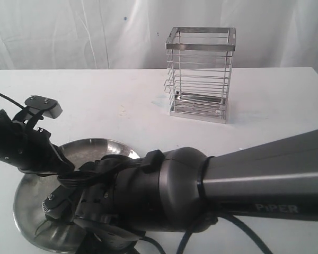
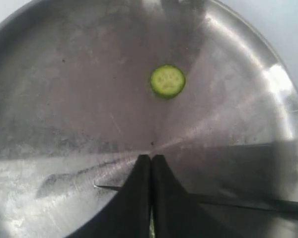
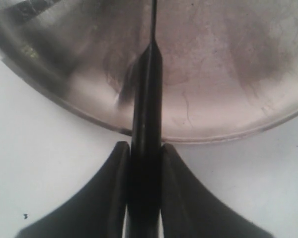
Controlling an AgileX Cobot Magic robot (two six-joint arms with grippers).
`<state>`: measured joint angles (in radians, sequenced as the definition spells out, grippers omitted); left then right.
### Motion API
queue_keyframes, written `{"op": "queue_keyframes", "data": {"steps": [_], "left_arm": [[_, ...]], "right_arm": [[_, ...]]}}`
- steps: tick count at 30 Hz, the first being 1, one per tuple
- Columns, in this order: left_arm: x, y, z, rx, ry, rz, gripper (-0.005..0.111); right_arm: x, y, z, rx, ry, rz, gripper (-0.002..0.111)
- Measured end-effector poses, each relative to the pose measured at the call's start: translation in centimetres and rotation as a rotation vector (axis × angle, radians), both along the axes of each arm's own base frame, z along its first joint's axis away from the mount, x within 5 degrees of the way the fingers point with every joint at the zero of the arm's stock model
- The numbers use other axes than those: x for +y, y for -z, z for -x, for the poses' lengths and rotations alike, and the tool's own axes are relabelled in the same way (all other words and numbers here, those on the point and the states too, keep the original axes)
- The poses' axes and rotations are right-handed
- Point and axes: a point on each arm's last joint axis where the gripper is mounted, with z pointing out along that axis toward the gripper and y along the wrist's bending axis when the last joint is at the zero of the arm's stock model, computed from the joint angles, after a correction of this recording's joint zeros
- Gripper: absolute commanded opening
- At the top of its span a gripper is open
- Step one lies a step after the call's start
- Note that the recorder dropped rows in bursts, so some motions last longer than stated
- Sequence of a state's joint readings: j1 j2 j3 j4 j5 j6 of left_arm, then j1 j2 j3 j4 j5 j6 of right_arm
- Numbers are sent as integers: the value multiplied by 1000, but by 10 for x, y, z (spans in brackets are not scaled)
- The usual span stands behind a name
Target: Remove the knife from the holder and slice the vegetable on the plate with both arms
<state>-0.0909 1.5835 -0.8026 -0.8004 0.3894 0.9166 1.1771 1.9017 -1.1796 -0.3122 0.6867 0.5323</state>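
Steel plate point(image 2: 64, 74), slice point(image 2: 167, 81) cut; knife point(image 3: 146, 99) clamped in right end effector point(image 3: 144, 147), left end effector point(image 2: 151, 158) closed. Risk: slim handle twists, blade skids.

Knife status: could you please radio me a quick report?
Right claw shut on knife over plate. Left claw shut. One slice on plate. No obstruction seen.

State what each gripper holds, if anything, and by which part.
The right gripper holds the knife by its handle. The left gripper is shut; whether it grips anything cannot be told.
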Motion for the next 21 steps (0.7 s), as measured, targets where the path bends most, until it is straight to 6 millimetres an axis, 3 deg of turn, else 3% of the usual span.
{"op": "queue_keyframes", "data": {"steps": [21], "left_arm": [[4,11,3,66,31,-62,0]], "right_arm": [[1,0,0,-2,-9,-4,0]]}}
